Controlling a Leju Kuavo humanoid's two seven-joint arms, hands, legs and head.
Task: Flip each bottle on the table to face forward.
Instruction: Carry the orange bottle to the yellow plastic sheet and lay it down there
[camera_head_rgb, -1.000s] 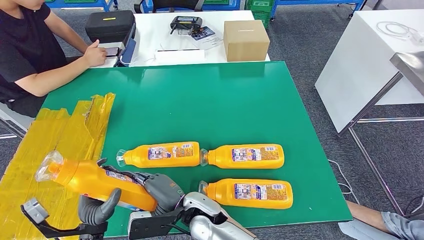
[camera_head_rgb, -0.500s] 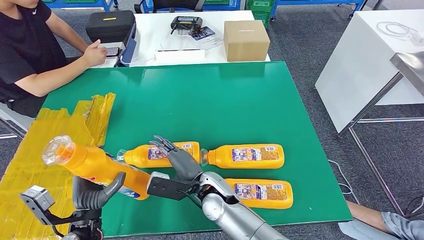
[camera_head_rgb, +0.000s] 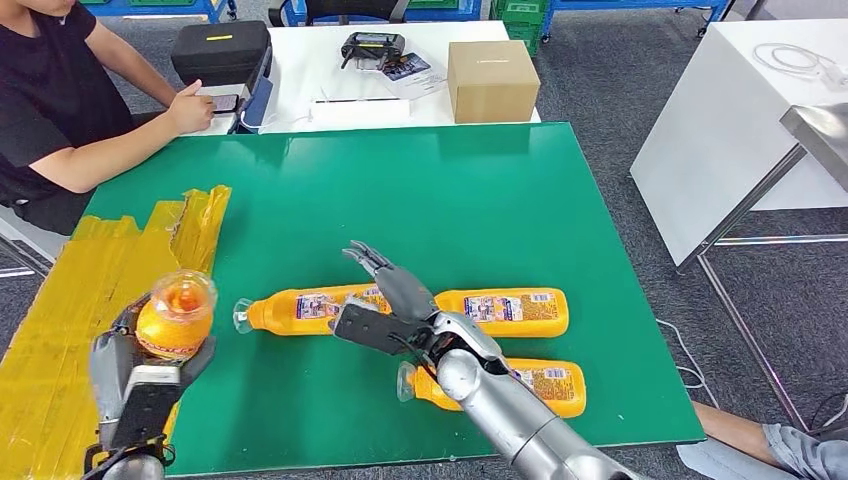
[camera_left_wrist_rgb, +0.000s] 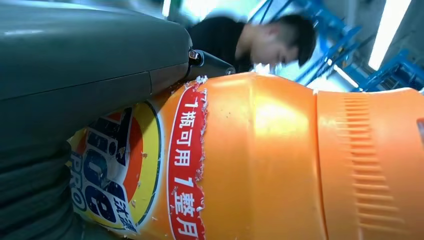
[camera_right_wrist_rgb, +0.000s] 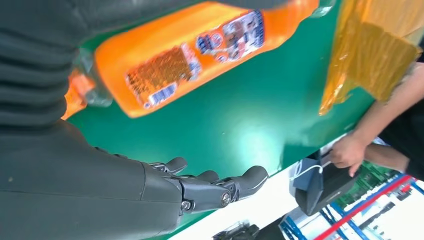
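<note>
**Left hand holds one bottle up, right hand free over the row**

Handling guess: the bottle (camera_head_rgb: 175, 312) in my left hand (camera_head_rgb: 135, 385) is a rigid orange plastic body, liquid inside, so probably fairly heavy and bottom-loaded. Smooth plastic with a glossy label, likely slippery; the label edge looks torn in the left wrist view, so I avoid dragging on it. Best hold is around the thick mid-body, not the narrow neck or clear cap. Not fragile, but it rolls once laid down.

Fingers, left: wrapped around the bottle body, thumb on one side, the rest hidden behind it. Bottle is tilted up off the table at about 8 o'clock from table centre, over the yellow tape (camera_head_rgb: 120, 270), cap end toward the camera.

Fingers, right: my right hand (camera_head_rgb: 385, 285) has its fingers spread and nearly straight, holding nothing, hovering above the table (camera_head_rgb: 450, 190) near centre. It touches nothing below.

Other bottles lie on their sides, caps pointing to 9 o'clock: left bottle (camera_head_rgb: 300, 308) at about 8 o'clock from centre, right bottle (camera_head_rgb: 510, 310) at 4 o'clock, near bottle (camera_head_rgb: 545, 385) at the front edge, partly under my right forearm.

A person (camera_head_rgb: 60, 110) sits at 10 o'clock.
</note>
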